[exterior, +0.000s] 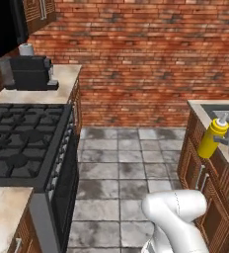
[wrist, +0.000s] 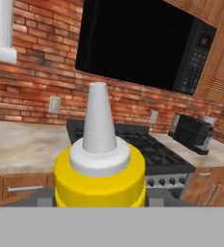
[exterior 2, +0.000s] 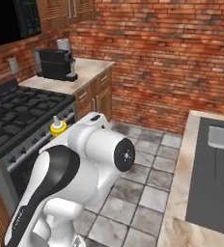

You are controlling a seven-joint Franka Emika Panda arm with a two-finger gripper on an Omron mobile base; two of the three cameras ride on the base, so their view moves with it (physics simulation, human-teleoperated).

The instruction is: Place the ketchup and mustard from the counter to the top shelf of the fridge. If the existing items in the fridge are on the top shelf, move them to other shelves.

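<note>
Against red brick wall, fingers grasp the tilted mustard.

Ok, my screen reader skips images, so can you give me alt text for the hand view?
A yellow mustard bottle with a pale pointed nozzle stands upright, close up at the bottom of the view. Behind it are a black gas stove, a black microwave on a red brick wall, and a beige counter.
</note>
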